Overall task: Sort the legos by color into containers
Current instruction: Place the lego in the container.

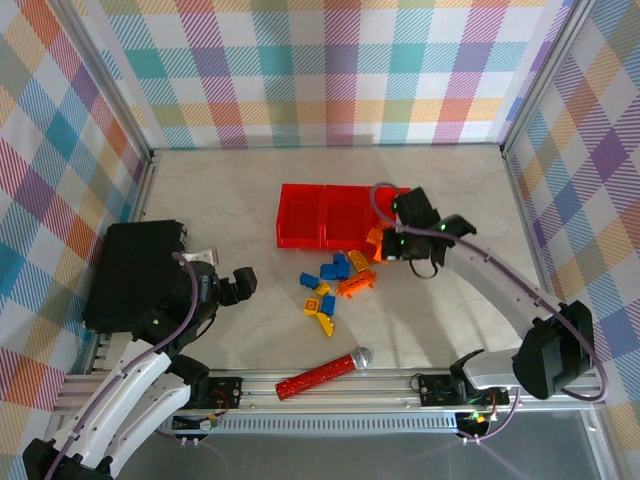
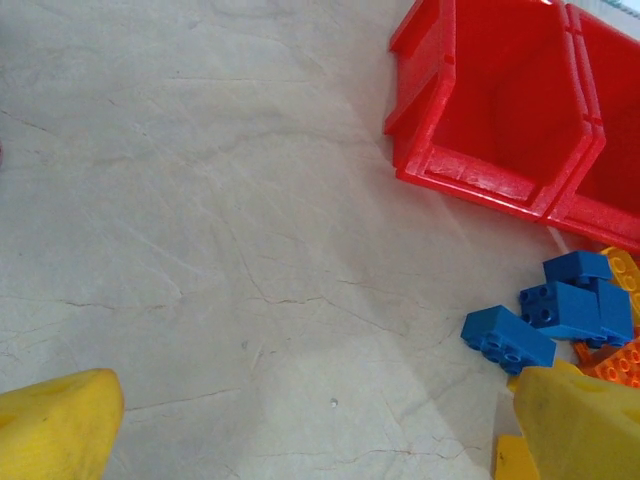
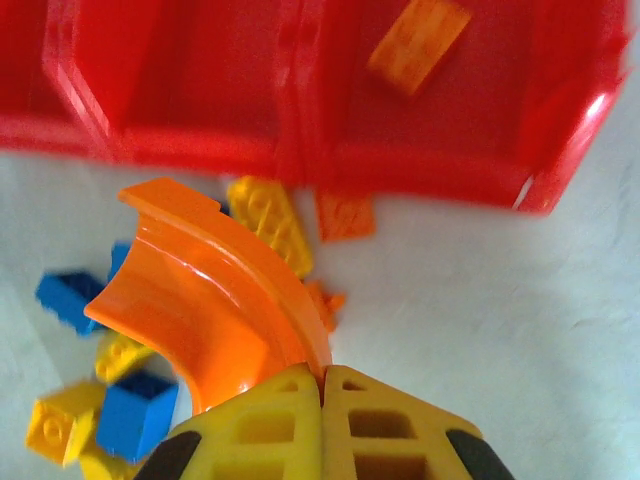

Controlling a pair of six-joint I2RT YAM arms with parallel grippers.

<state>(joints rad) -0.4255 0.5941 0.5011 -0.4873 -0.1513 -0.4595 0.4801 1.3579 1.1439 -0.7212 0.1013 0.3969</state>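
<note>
the right gripper (image 3: 322, 385) is squeezing a curved orange plastic brick (image 3: 210, 300) just near the red plastic bins (image 3: 200, 150). one flat orange brick (image 3: 418, 45) is lying inside. the blue, yellow and orange pile (image 1: 340, 267) is waiting on the table. the left gripper (image 2: 310, 430) is hanging open, empty.

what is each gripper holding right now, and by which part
The right gripper is shut on a curved orange lego, pinching the end of its arc nearest the wrist. The left gripper is open and holds nothing.

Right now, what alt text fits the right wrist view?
The shut right tool pinches a curved orange lego near loose blue and yellow legos on the pale table. Behind stand the red containers, one holding a flat orange brick.
</note>
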